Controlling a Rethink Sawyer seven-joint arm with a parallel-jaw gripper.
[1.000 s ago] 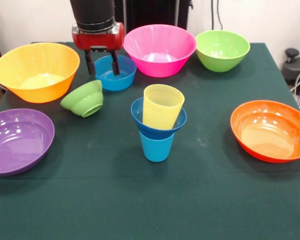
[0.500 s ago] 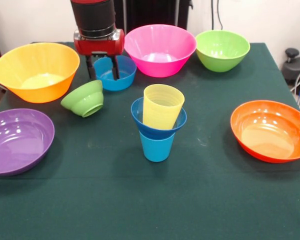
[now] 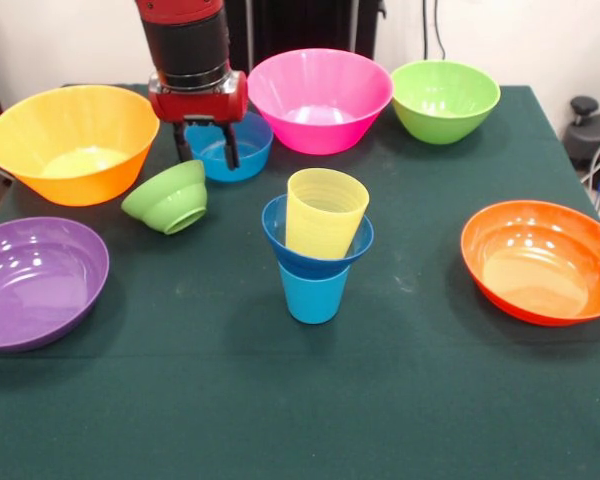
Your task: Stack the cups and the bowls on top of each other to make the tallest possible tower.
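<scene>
A light blue cup (image 3: 313,293) stands upright mid-table with a small dark blue bowl (image 3: 277,232) on it and a ribbed yellow cup (image 3: 325,212) leaning in that bowl. A small lime green bowl (image 3: 168,197) lies tipped on its side to the left. A small light blue bowl (image 3: 248,148) sits behind it. My gripper (image 3: 207,150) is open and low in front of the light blue bowl, neither finger (image 3: 183,143) inside the bowl.
Large bowls ring the table: yellow-orange (image 3: 75,140) at far left, pink (image 3: 320,95) and green (image 3: 445,98) at the back, purple (image 3: 35,280) at near left, orange (image 3: 540,260) at right. The pink bowl stands close beside my gripper.
My gripper has come down a little in front of the light blue bowl. The bowls and cups have not moved.
</scene>
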